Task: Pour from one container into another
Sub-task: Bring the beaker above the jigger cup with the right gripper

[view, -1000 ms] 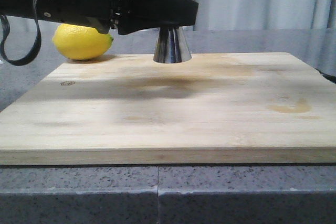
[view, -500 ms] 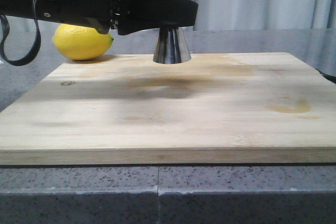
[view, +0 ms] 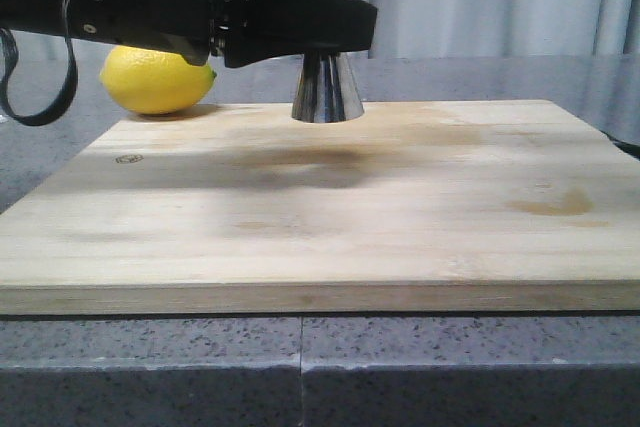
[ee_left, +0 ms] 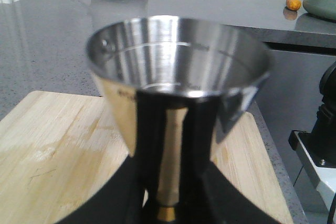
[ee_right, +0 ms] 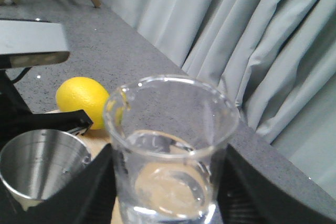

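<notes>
The steel jigger point(view: 326, 88) is held upright in the air above the wooden cutting board point(view: 330, 207); only its lower cone shows below the arm. My left gripper point(view: 335, 31) is shut on it at the narrow waist. In the left wrist view the jigger point(ee_left: 178, 72) fills the middle, with the gripper point(ee_left: 169, 195) clamped by the gold band. My right gripper point(ee_right: 165, 192) is shut on the clear glass beaker point(ee_right: 168, 145), held upright in the air. Below and beside it are the jigger's open mouth point(ee_right: 44, 166) and the left fingers point(ee_right: 47, 121). The front view shows neither the beaker nor the right gripper.
A yellow lemon point(view: 155, 79) lies on the grey counter just behind the board's far left corner, also seen as the lemon point(ee_right: 86, 98) from the right wrist. Grey curtains point(ee_right: 236, 35) hang behind the counter. A dark stain point(view: 550, 205) marks the board's right side.
</notes>
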`<state>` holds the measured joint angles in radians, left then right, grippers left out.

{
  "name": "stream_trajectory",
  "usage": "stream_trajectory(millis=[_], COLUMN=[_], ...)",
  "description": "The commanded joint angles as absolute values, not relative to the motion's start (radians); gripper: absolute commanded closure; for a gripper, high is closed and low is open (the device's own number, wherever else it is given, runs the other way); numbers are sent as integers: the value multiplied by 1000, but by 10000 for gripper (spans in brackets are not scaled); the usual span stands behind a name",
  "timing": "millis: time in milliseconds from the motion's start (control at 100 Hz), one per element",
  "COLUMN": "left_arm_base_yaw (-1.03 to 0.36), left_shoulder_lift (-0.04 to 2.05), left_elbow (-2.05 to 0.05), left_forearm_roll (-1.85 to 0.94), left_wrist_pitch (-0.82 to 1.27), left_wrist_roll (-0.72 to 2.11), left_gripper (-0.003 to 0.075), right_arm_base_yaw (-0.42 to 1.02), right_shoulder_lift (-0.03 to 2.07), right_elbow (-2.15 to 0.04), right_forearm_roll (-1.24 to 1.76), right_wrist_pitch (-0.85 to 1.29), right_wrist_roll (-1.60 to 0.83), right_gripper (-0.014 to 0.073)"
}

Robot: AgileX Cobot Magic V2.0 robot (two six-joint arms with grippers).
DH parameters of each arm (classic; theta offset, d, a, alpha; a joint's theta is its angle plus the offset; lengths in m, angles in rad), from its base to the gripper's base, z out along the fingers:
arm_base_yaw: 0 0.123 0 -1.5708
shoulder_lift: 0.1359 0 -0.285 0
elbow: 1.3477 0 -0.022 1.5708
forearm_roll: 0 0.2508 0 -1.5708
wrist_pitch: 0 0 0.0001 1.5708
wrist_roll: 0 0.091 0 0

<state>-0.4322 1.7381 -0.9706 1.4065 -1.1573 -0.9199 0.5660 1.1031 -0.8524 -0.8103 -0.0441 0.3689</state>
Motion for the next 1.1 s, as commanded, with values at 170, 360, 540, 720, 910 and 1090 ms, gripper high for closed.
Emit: stream_trajectory(millis=[170,360,540,720,910,1090], left_arm_base_yaw=[-441,-441,-441,-441,-441,-441], left_shoulder_lift=[1689,1689,1689,1689,1689,1689], left_elbow=[-993,-993,-993,-993,-993,-993], left_forearm_roll=[1369,1373,1382,1384,1384,1384], left_wrist_pitch=[-1364,-1364,-1364,-1364,-1364,-1364], left_wrist_roll=[-939,-939,-939,-939,-939,-939], left_gripper=[739,739,739,739,739,739], right_arm_base_yaw=[615,641,645,645,645,645], right_shoulder_lift=[1073,1073,1073,1072,1072,1072], right_elbow=[-889,-889,-889,-889,-889,-889], right_forearm_roll=[-817,-817,-828,-840,-866,-879], right_wrist_pitch=[-18,26,31,52,62,62], right_wrist_roll=[370,368,368,366,364,364], right_gripper=[450,450,450,450,450,450])
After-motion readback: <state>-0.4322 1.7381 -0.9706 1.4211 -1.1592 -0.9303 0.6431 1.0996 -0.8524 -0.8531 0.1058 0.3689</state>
